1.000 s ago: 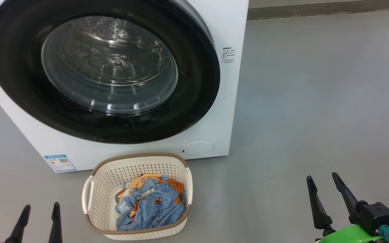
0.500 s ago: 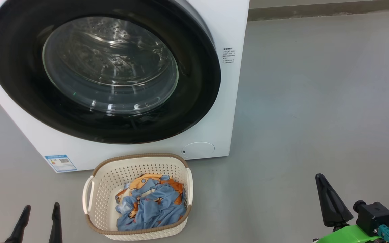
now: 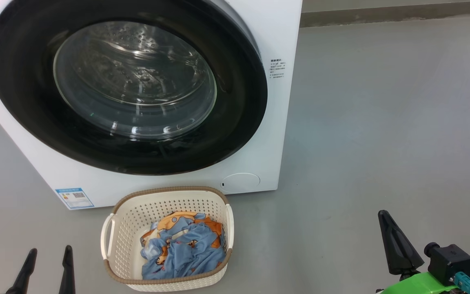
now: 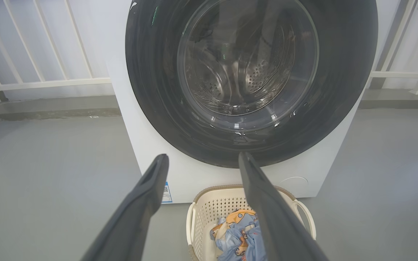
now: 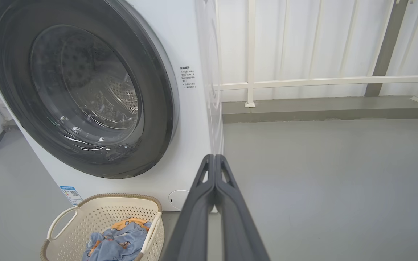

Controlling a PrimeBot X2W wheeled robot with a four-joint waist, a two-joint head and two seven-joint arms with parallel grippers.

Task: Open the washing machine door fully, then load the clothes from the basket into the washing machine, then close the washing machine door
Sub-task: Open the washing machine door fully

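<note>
- Washing machine door [image 3: 235, 106]: shut, flush w/ the front of the washing machine [image 3: 278, 134]. The steel drum [image 3: 137, 61] shows through the glass bowl.
- Step in hand, by my read: opening that door. Nothing of the task looks done yet.
- Clothes [image 3: 184, 249]: blue-and-orange heap, all in the basket [image 3: 169, 190]. It sits on the floor [image 3: 382, 122] just in front of the machine, below the door's lower edge.
- Right tool [image 3: 384, 216]: fingers pressed together, clenched on nothing, low at your right, well apart from the door.
- Left tool [image 3: 50, 250]: fingers spread, released & empty, low at your left, near the basket but not touching.
- Where to grip the door isn't clear in any view. Its right edge, by the small printed text [image 3: 276, 67], looks likeliest, so check the right wrist view before committing.
- Closed fingers could hook behind that edge; go in along the black rim, not onto the glass.
- Pull in an arc as the door swings, not straight back, & take it fully wide.
- Mind the basket: the door prob. sweeps above it, so keep your arm off its rim.
</note>
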